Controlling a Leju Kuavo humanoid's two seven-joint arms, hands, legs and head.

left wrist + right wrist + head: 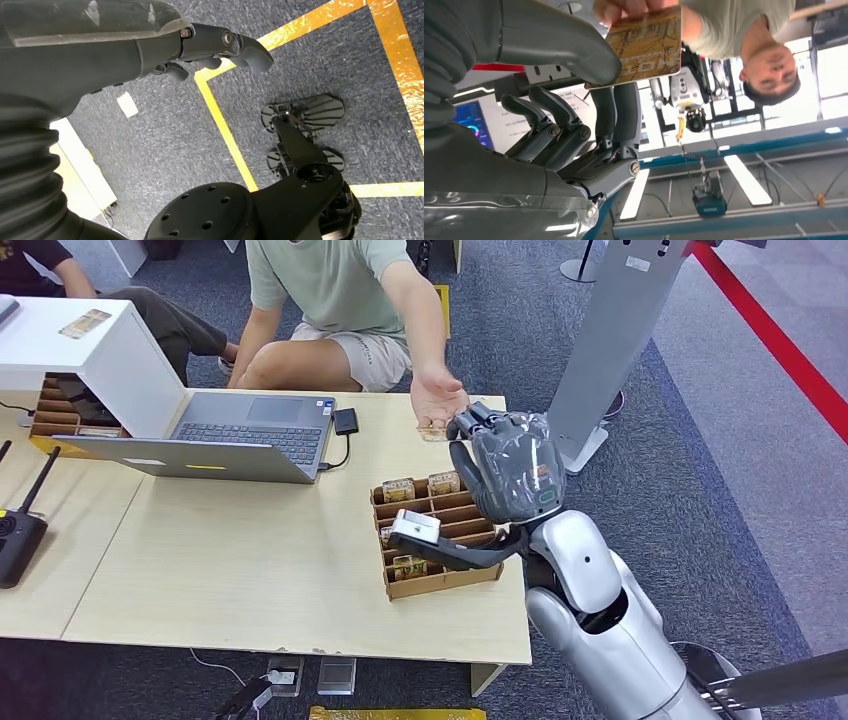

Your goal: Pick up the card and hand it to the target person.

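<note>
**Now: card held out at a person's open palm**

Raised over the far right corner of the table (pixel 250 570): right hand (pixel 505 465), wrapped in clear film, fingers (pixel 624 120) pointing away from the robot. Pinched between thick grey thumb and two darker fingers: card (pixel 646 45), brown and gold with a branching pattern and pale lettering. Touching the card's far edge in the right wrist view: person's hand (pixel 437 398), palm up, reaching across the table from a seated person in a pale green shirt. Barely visible from the head view: a sliver of the card, between the robot's fingertips and the palm.

Just below the raised hand, on the table: wooden slotted tray (pixel 435 535), several more patterned cards standing in its compartments. Further left: open grey laptop (pixel 215 435), with a small black adapter (pixel 345 421) beside it on a cable. At the left edge: black handheld controller (pixel 20 530) with an antenna. Behind the laptop: white box (pixel 95 355) above another wooden rack.

Hanging down toward blue carpet with yellow tape lines: left hand (pixel 215 47), dark fingers curled inward, nothing in them.
</note>
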